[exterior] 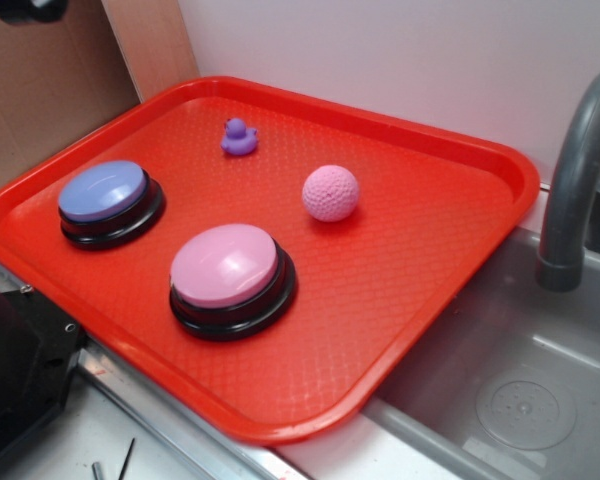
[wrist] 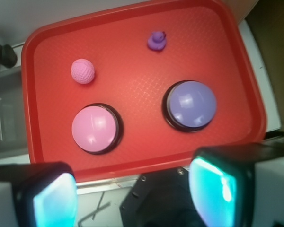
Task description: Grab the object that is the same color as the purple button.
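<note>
1. My fingers (wrist: 135, 189) are spread wide with nothing between them, hanging high above the near edge of the red tray (wrist: 132, 161). Only the wrist view shows them, as two pads glowing teal at the bottom corners.

2. The purple button (wrist: 190, 104) sits toward the tray's near side, with the pink button (wrist: 95, 128) beside it. Its match in colour is the tiny purple duck (wrist: 156, 40), which stands alone at the far side of the tray, well apart from both buttons and the pink textured ball (wrist: 83, 71).

3. I judge that I am near the start: the target is picked out, and the approach is already under way. Next I would need to travel forward past the purple button, centre over the duck, then drop low, since it is so small that my pads must close near the tray floor.

4. The exterior view shows the duck (exterior: 239, 137) upright, plus the grey faucet (exterior: 580, 180) and sink (exterior: 500, 400) beside the tray, which the wrist view barely catches. It does not clearly show my arm.
</note>
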You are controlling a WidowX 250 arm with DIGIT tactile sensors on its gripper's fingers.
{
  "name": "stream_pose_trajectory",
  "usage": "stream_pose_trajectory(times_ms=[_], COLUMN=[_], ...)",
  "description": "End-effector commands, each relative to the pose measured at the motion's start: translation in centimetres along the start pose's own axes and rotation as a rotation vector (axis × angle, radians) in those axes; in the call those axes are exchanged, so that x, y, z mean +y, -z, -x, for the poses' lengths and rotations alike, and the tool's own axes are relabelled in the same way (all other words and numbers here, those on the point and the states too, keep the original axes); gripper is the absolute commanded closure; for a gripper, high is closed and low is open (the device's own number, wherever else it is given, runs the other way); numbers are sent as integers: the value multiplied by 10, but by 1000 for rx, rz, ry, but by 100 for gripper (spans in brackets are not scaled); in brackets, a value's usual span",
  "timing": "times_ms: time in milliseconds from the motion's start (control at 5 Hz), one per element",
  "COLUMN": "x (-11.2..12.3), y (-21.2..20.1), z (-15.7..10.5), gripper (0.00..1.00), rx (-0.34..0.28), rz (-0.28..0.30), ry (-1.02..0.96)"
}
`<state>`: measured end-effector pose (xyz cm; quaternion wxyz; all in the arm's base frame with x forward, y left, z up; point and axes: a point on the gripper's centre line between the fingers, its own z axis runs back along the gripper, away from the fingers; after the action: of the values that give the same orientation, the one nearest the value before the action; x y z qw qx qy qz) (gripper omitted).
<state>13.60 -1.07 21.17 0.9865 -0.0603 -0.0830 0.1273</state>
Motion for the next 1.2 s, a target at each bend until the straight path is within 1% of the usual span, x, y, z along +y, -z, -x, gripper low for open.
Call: stream_pose_trajectory(times_ms=[0, 200, 400, 600, 1000], x=[20, 25, 29, 36, 63], y=[52, 83, 118, 145, 164], z=[-63, -89, -116, -141, -157], gripper=[0, 0, 0, 0, 0], rx=[-158, -258, -314, -349, -334], rz=[-6, -60, -75, -106, -159], ry=[-415, -569, -633, -668, -759])
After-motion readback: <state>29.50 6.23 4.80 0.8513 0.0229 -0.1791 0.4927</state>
